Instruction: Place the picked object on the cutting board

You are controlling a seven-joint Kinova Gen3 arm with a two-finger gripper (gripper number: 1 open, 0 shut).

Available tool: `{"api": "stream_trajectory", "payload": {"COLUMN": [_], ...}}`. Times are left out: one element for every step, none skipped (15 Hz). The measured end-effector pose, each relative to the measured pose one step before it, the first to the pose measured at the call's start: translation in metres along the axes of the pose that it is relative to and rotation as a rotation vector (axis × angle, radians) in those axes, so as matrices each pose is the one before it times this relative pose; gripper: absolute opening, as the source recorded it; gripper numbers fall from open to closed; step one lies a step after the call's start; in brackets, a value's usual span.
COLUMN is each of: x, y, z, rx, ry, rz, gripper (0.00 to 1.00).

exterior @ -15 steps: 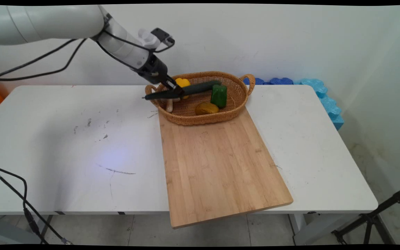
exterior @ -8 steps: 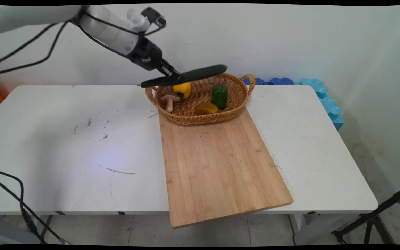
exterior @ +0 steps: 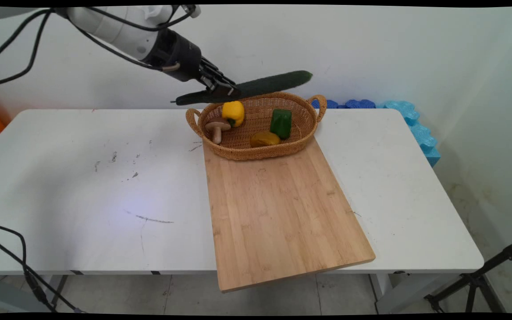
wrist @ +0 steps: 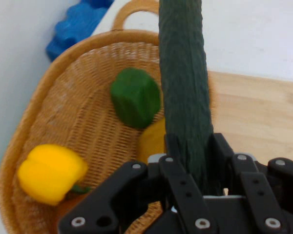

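Aloft — cucumber (exterior: 256,85) pinched between fingers (wrist: 185,183) (near its stem end), above basket (exterior: 302,133)

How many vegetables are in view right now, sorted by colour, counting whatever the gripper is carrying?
Green: 2, the cucumber held in the gripper above the basket, and the green pepper in it.
Yellow: 2, the yellow pepper and a yellowish round vegetable.
Brown: 1, the mushroom.
Total: 5
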Motion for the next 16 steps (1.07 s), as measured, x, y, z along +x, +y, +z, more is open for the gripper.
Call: {"api": "stream_trajectory", "payload": {"x": [-0.00238, -0.00275, -0.00194, -0.00345, -0.00283, -0.00351, -0.00318, -0.00268, -0.00311, -0.00327, -0.00283, -0.00311, -0.00252, -0.00304, -0.00285, -0.00250], "y": [0.00607, 0.00511, 0.00320, 0.00524, 0.00422, 0.00459, 0.00389, 0.00272, 0.00256, 0.00231, 0.00181, 0.00192, 0.00154, 0.00200, 0.00181, 0.00142], "z": [-0.00390, -0.00236, -0.00133, -0.00132, -0.00029, 0.00060, 0.00200, 0.00279, 0.00417, 0.00549, 0.00536, 0.00673, 0.00639, 0.00794, 0.00761, 0.00645], "rx": [-0.01510, -0.01277, -0.00748, -0.01178, -0.00884, -0.00888, -0.00511, -0.00313, -0.00315, -0.00405, -0.00359, -0.00455, -0.00495, -0.00730, -0.00663, -0.00496], "ry": [0.00497, 0.00084, 0.00014, -0.00149, -0.00151, -0.00307, -0.00368, -0.00339, -0.00481, -0.00670, -0.00537, -0.00651, -0.00496, -0.00555, -0.00478, -0.00368], "rz": [0.02934, 0.02744, 0.01668, 0.02644, 0.01819, 0.01588, 0.01066, 0.00473, 0.00318, 0.00143, -0.00020, -0.00073, -0.00131, -0.00244, -0.00297, -0.00392], "gripper": [0.00, 0.00, 0.00, 0.00, 0.00, 0.00, 0.00, 0.00, 0.00, 0.00, 0.00, 0.00, 0.00, 0.00, 0.00, 0.00]}}
